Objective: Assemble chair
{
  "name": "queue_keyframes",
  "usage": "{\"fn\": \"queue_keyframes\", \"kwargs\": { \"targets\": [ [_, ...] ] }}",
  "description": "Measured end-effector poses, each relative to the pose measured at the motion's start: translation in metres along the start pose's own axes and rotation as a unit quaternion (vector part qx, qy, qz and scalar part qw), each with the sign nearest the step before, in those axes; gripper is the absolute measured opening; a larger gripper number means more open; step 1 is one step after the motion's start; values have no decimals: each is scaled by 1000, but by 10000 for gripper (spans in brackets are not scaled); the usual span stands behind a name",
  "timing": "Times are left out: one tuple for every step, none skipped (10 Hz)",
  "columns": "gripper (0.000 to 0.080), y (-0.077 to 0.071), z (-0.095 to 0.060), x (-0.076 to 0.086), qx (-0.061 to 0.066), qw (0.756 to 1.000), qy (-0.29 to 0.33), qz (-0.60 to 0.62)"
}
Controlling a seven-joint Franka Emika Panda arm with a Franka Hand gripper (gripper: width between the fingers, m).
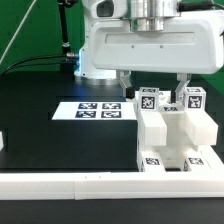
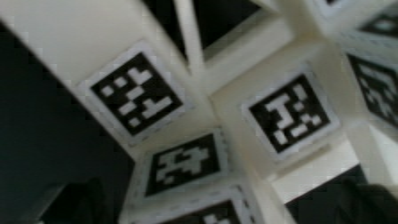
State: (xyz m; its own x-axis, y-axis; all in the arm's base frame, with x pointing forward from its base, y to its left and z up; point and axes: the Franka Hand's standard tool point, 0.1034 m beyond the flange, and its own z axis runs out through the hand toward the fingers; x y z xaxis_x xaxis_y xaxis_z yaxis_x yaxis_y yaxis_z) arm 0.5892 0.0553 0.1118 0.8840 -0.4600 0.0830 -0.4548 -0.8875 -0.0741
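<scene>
On the black table [image 1: 40, 95], toward the exterior view's right and close to the front: the chair [image 1: 172, 135], partly joined, white and blocky, tagged with small black-and-white squares. Stands upright, two posts rising side by side from a stepped lower block, long axis vertical. Tagged post tops turned up and toward the camera; further tags low on the front face. Sits just behind the white border rail [image 1: 60, 184], its base touching or very nearly touching the rail; cannot tell which. Well apart from the marker board [image 1: 95, 109], which lies flat further toward the exterior view's left and farther back.

Directly above the chair: the gripper [image 1: 153, 88], hanging from the white wrist housing. Fingers [image 1: 124, 84] spread most of the way, one to each side of the post tops, gripping nothing. Fingertips at about the height of the upper tags; contact with the posts not clear from the exterior view.

From the wrist view: the chair [image 2: 231, 130] fills the picture, seen very close and blurred, several tagged white faces meeting at angled edges. Dark shape at the lower corner, probably a fingertip, too blurred to say for sure.
</scene>
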Motion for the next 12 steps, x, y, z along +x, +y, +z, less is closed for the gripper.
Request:
{"fn": "queue_keyframes", "kwargs": {
  "targets": [
    [649,-3,2,-2,1,1000,11,-11],
    [649,-2,3,-3,1,1000,9,-4],
    [540,-2,3,-3,1,1000,9,3],
    [404,-1,3,-2,1,1000,9,7],
    [404,4,4,-4,-3,999,5,38],
    [302,6,5,-6,-5,998,-1,65],
    [302,7,5,-7,-6,997,-3,75],
    [302,8,4,-9,-9,994,-10,111],
    [302,8,4,-11,-10,991,-14,130],
    [302,9,4,-13,-12,988,-17,155],
    [302,10,3,-15,-12,986,-18,166],
    [302,10,3,-15,-12,986,-19,165]
  ]
}}
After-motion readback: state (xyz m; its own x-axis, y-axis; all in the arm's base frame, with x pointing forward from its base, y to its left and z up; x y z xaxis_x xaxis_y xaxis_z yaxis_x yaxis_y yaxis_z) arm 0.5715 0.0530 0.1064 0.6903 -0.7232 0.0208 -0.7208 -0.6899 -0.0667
